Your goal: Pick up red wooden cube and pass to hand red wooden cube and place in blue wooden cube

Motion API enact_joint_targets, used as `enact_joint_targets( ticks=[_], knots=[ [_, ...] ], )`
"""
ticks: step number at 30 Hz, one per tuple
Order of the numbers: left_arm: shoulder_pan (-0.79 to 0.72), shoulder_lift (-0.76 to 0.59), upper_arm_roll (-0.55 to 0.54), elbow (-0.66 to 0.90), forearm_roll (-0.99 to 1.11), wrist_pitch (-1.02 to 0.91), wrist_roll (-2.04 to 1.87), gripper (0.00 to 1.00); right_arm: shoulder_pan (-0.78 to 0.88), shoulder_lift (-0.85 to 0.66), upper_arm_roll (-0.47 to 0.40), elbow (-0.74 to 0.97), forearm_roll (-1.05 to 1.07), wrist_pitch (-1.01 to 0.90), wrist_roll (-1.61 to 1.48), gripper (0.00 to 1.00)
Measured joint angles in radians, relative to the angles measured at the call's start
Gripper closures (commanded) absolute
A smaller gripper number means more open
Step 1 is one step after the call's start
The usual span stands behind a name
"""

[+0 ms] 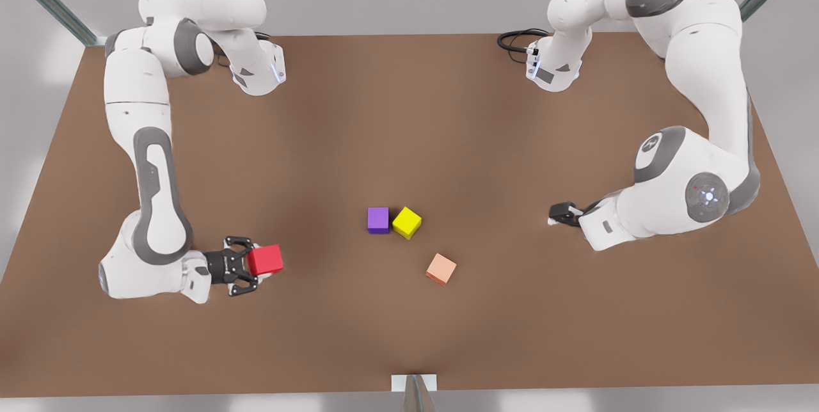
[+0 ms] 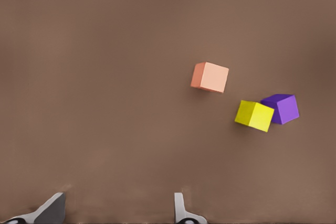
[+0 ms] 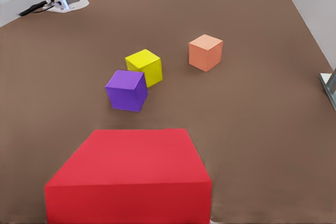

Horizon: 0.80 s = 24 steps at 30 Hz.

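The red wooden cube is at the front view's left, raised off the table and looking larger than the other cubes. My right gripper is shut on it. In the right wrist view the red wooden cube sits very close to the camera. My left gripper waits high over the table at the front view's right. Its fingers stand wide apart with nothing between them, so the left gripper is open. The blue wooden cube is out of view.
A purple cube and a yellow cube touch near the table's middle. A peach cube lies apart, nearer the front edge. The arm bases stand at the back. Bare brown table lies between the arms.
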<state>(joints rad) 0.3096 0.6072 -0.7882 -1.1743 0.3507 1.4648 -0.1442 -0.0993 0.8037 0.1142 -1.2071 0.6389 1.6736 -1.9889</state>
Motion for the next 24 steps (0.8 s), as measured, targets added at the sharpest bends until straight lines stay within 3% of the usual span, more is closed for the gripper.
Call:
enact_joint_targets(
  ticks=[1, 2, 4, 7, 11, 24],
  knots=[
    [-0.194, -0.165, 0.328, -0.131, -0.060, -0.017, -0.001, 0.00, -0.005, -0.030, -0.021, 0.002, -0.058, -0.027, 0.004, 0.42],
    [-0.293, -0.247, 0.503, -0.193, -0.105, -0.032, 0.000, 0.00, -0.010, -0.068, -0.045, 0.004, -0.112, -0.056, 0.010, 0.42],
    [-0.362, -0.297, 0.638, -0.213, -0.178, -0.059, 0.002, 0.00, -0.015, -0.117, -0.107, 0.005, -0.196, -0.106, 0.029, 0.42],
    [-0.392, -0.274, 0.647, -0.143, -0.260, -0.079, 0.004, 0.00, -0.016, -0.140, -0.135, 0.011, -0.341, -0.154, 0.082, 0.41],
    [-0.296, -0.173, 0.640, 0.005, -0.311, -0.088, 0.022, 0.00, -0.003, -0.131, -0.152, 0.006, -0.534, -0.143, 0.162, 0.42],
    [-0.288, -0.158, 0.638, 0.013, -0.332, -0.105, 0.055, 0.00, -0.020, -0.154, -0.171, -0.201, -0.650, 0.232, 0.345, 0.41]
  ],
)
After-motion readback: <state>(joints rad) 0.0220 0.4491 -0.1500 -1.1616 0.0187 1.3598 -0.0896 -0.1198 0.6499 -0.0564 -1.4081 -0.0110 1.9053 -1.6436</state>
